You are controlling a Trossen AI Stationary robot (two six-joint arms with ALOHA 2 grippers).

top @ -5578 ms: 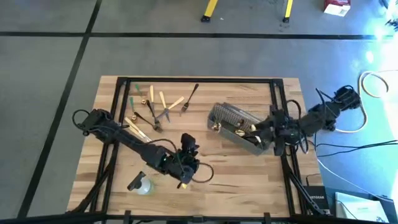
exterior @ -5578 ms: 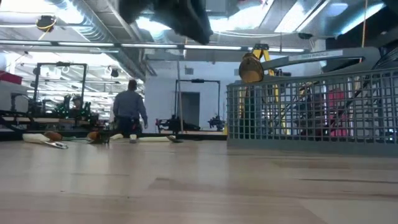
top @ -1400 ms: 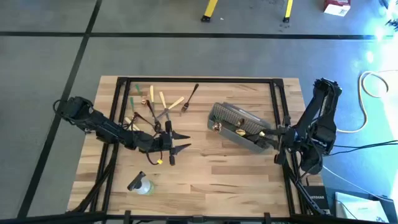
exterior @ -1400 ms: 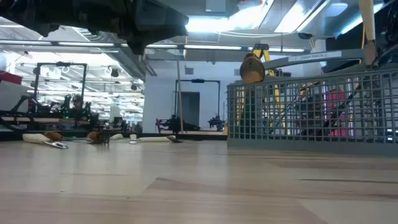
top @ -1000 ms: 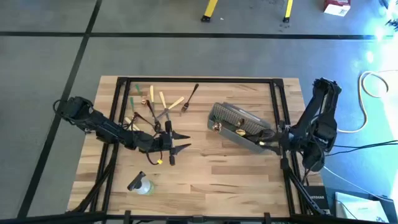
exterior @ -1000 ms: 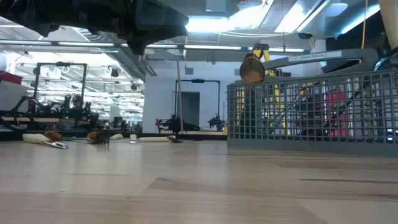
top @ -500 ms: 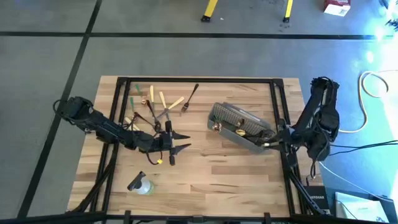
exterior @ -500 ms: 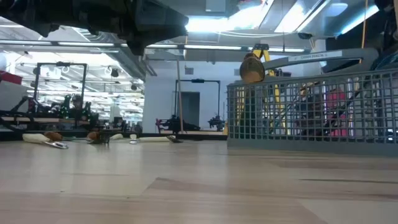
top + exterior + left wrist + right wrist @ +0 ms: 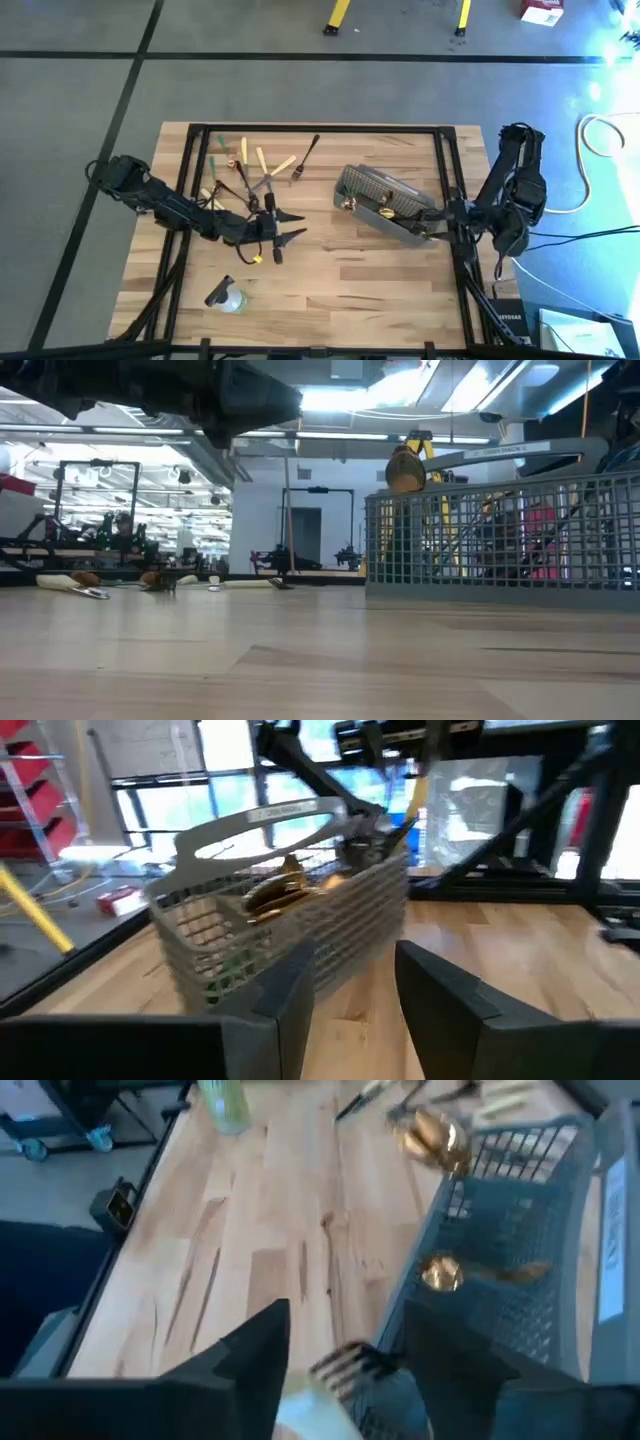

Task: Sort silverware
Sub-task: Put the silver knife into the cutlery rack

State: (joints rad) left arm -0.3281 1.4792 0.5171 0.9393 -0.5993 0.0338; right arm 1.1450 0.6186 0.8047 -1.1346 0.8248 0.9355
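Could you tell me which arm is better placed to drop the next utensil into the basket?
Probably the right: its gripper sits at the basket edge with a pale fork between its fingers. The left gripper is open and empty over bare table.

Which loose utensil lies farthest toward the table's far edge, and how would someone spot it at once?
Start at the grey wire basket on the table's right half, then look left to the scattered silverware. The black fork lies at the pile's basket side, slanted, its tip nearest the far edge. Its neighbours there are pale tan; this one is all black.

Grey wire-mesh basket (image 9: 385, 205), gold spoons (image 9: 432, 1137) — pale wood table (image 9: 350, 285)
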